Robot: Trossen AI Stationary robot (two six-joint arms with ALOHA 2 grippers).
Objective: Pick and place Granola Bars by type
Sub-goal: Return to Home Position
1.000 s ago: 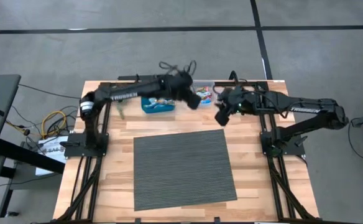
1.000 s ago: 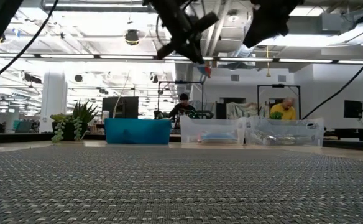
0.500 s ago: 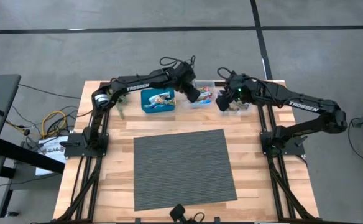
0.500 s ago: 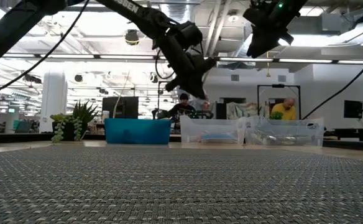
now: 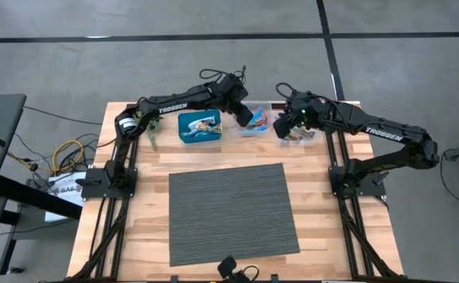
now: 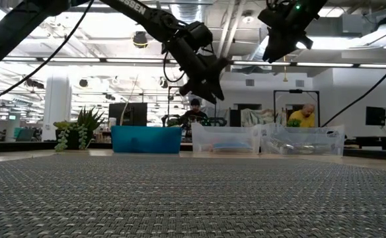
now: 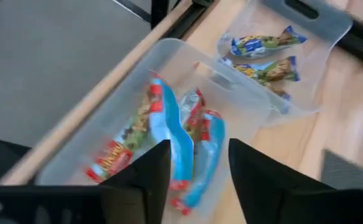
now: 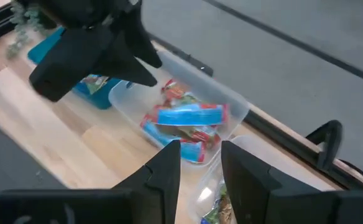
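Note:
Several red-and-blue Granola Bars lie in a heap in the middle clear bin; one blue bar lies on top. My left gripper hangs open just above them with nothing between its fingers. A few blue-and-green bars lie in the right clear bin. Above that bin's left rim my right gripper is open and holds nothing. More bars lie in the blue bin.
The three bins stand in a row along the table's far edge. A grey woven mat covers the table's middle. A small green plant stands left of the blue bin. People sit in the room far behind the table.
My left gripper has swung toward the table's far edge and come down over the middle clear bin, rolling a little as it went. My right gripper has swung toward the far edge, to a place over the right clear bin.

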